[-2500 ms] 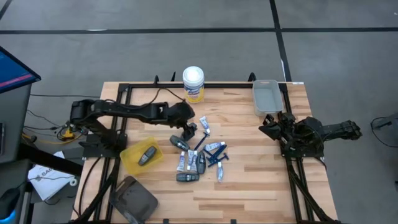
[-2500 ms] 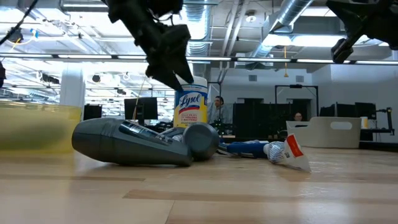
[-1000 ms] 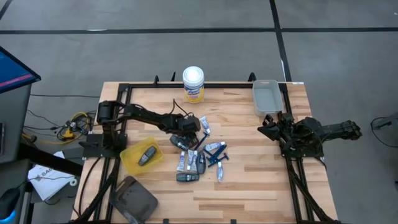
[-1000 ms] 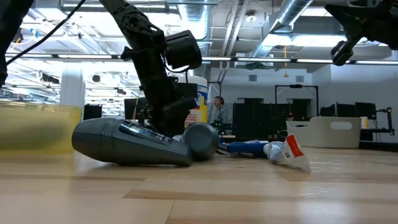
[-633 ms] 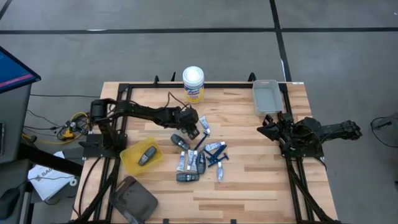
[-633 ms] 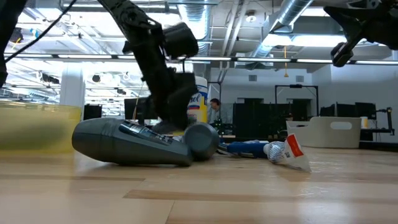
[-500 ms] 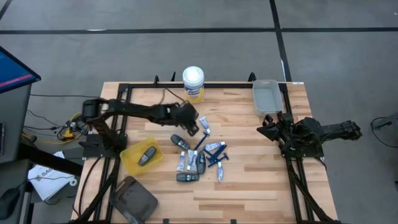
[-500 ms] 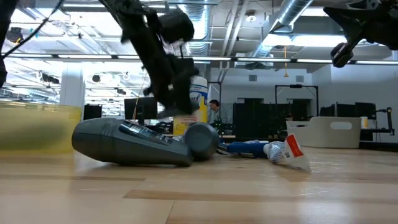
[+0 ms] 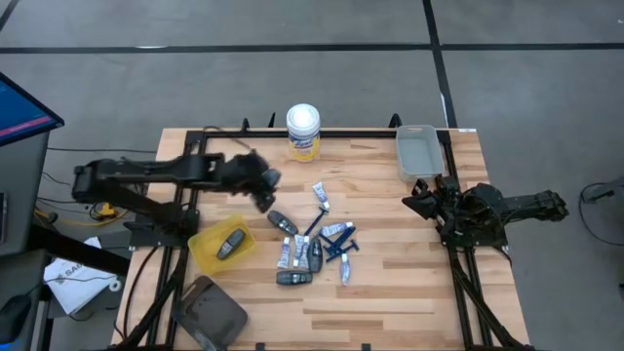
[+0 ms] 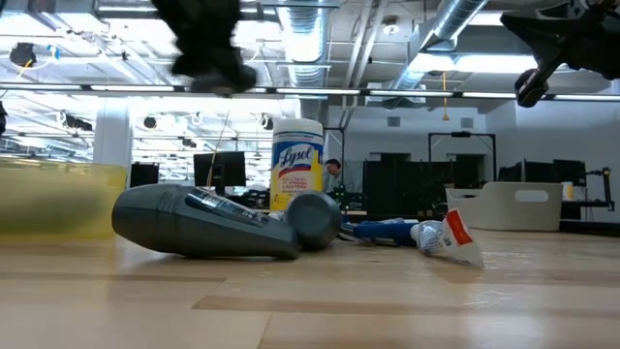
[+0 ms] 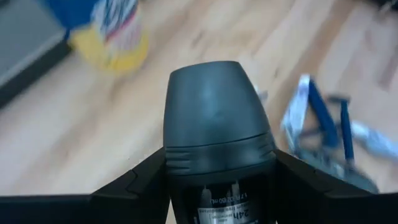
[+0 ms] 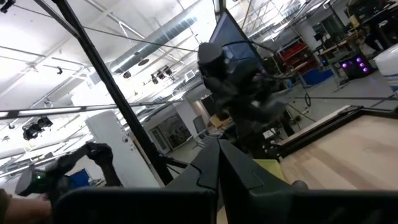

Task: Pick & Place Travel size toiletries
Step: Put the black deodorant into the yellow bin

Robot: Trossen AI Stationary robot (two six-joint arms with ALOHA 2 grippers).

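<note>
Two fingers of my left gripper clamp a dark grey stick, raised above the table beside the yellow bin. My right gripper, fingers pressed together, waits near the grey tray.

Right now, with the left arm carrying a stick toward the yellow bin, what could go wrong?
The left gripper holds the grey stick only by its lower body, so it might slip out mid-swing. The yellow bin already holds one stick, so a drop near the rim could bounce out.
</note>
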